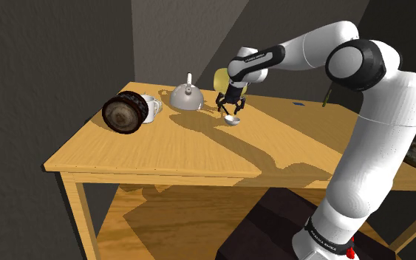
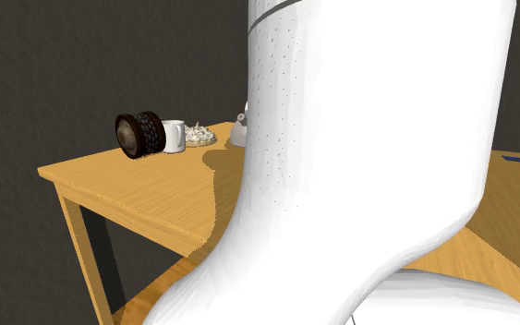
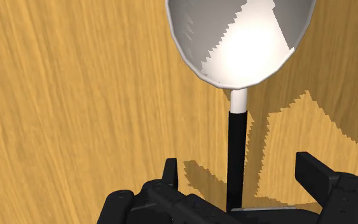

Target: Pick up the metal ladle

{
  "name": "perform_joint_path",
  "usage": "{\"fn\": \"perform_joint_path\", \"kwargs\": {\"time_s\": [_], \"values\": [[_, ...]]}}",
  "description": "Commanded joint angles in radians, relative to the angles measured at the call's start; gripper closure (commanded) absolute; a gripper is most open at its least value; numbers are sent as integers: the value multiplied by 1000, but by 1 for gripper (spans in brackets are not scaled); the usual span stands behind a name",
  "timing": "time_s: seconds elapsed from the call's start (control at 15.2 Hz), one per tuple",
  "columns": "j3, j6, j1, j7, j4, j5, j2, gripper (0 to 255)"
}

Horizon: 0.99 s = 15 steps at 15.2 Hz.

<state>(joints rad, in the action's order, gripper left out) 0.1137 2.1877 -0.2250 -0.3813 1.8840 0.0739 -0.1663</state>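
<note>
The ladle has a shiny grey bowl and a thin black handle, and it lies on the wooden table. In the shoulder view its bowl shows just below my gripper, near the table's far middle. My gripper is open and straddles the handle. Its two black fingers stand well apart on either side of the handle and do not touch it.
A grey kettle, a white mug and a dark round drum-like object stand toward the shoulder view's left of the ladle. A yellow object sits behind the gripper. A small blue item lies farther right. My white arm blocks much of the second exterior view.
</note>
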Motion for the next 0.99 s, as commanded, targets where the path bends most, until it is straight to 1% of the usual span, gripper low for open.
{"fn": "perform_joint_path", "kwargs": {"time_s": [0.0,0.59,0.92], "values": [[0,5,0,0,4,0,0,255],[0,6,0,1,5,1,-1,255],[1,-56,0,-5,-38,-5,19,255]]}}
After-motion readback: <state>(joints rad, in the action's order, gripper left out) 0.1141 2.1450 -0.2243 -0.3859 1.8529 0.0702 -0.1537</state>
